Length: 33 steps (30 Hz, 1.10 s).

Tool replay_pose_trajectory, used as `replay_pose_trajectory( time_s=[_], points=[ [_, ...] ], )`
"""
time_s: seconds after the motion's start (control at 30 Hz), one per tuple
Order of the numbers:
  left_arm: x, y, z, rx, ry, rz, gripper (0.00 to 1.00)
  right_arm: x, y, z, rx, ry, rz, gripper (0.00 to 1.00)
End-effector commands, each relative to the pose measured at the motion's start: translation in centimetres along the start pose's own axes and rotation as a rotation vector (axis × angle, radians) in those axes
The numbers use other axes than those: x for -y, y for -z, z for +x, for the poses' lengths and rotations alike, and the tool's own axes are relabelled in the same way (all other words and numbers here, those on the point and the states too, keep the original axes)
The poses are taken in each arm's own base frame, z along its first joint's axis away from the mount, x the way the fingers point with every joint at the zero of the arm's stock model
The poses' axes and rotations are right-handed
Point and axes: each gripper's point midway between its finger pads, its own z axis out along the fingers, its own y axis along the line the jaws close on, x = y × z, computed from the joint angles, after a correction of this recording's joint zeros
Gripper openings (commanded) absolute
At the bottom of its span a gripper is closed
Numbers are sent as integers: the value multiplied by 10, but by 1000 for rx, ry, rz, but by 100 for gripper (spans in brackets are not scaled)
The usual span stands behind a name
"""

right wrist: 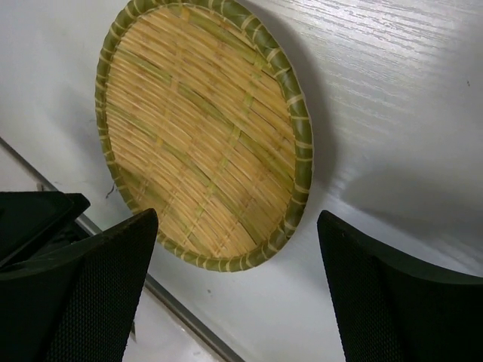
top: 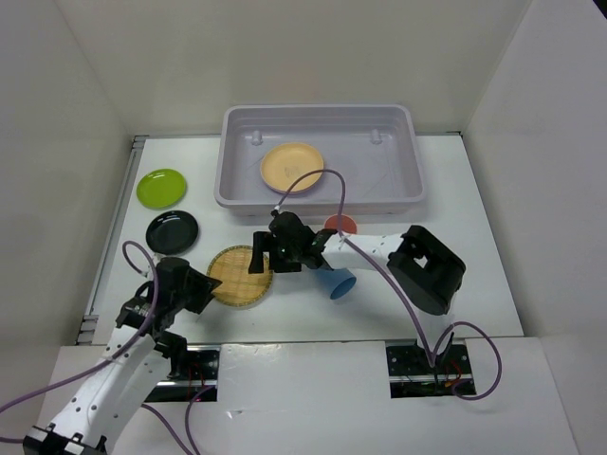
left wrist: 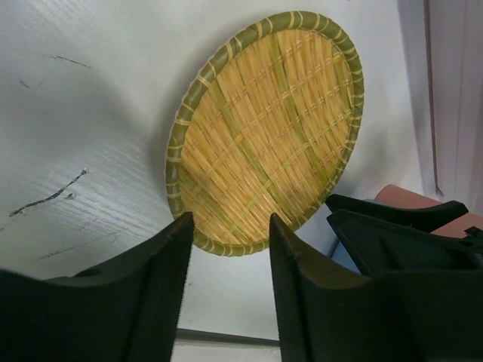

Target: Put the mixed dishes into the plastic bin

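The woven tan plate [top: 240,276] lies flat on the table between my two grippers; it also shows in the left wrist view [left wrist: 264,128] and the right wrist view [right wrist: 200,128]. My left gripper [top: 204,289] [left wrist: 230,220] is open and empty at the plate's near-left rim. My right gripper [top: 261,256] [right wrist: 235,222] is open and empty over its right rim. The orange-yellow plate [top: 293,167] lies inside the plastic bin [top: 408,194]. The blue cup [top: 335,282] lies on its side right of the woven plate. The salmon-red cup [top: 340,225] stands before the bin. No lavender plate is in view.
The lime green plate [top: 161,187] and the black plate [top: 172,231] lie on the table at the left. White walls close in the table on three sides. The right arm's body [top: 427,267] reaches across the near right of the table.
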Motion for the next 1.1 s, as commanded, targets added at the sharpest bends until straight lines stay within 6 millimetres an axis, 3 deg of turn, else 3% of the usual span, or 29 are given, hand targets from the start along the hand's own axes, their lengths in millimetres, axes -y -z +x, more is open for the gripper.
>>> replay_pose_trajectory(
  time_s=[0.0, 0.5, 0.77, 0.97, 1.07],
  points=[
    [-9, -6, -3, 18, -6, -40, 54, -4, -9, -6, 63, -29, -21, 90],
    [-25, -19, 0, -19, -75, -166, 58, 5, -26, 5, 63, -95, -39, 87],
    [-16, -27, -3, -22, -85, -172, 58, 7, -30, 10, 42, -95, -45, 87],
    [-11, -31, -4, -20, -85, -168, 48, 3, -32, 12, 33, -103, -68, 81],
    [-9, -32, -6, -9, -85, -162, 38, 2, -34, 15, 17, -102, -81, 74]
  ],
)
